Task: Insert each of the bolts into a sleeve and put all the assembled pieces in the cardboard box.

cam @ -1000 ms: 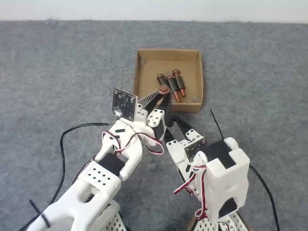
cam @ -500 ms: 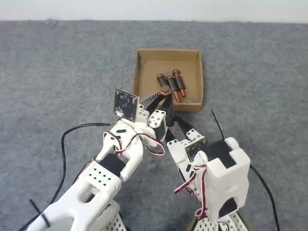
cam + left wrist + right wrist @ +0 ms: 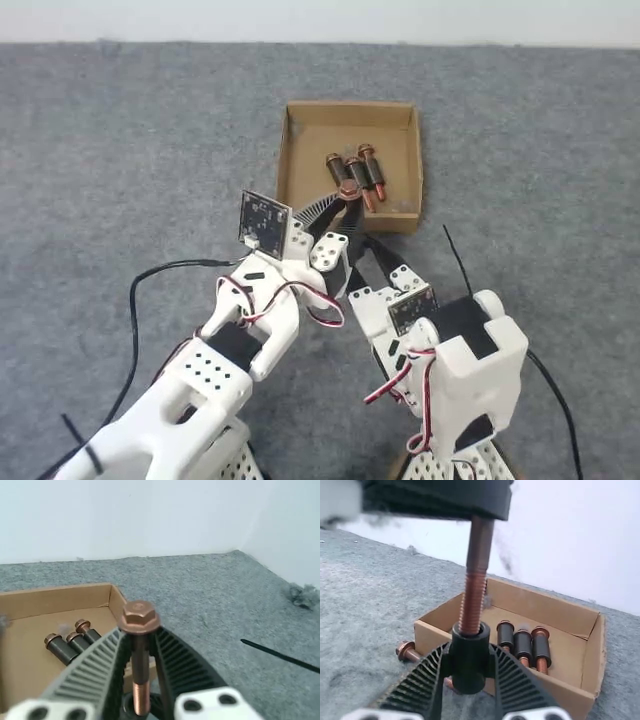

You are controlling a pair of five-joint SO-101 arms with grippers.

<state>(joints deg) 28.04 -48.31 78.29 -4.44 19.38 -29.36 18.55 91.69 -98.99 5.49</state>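
- My left gripper: clamped on bolt shank under hex head; bolt upright, threads down, for straight entry into bore.
- My right gripper: closed around sleeve, bore up, directly beneath; bolt tip in sleeve mouth, most of shank out. Judged: insertion begun, unseated.
- Pair held just short of cardboard box near wall; short carry.
- Box: toward table's far edge; three assembled pieces inside.
- Spare bolt: on table against box's near wall, unsleeved.
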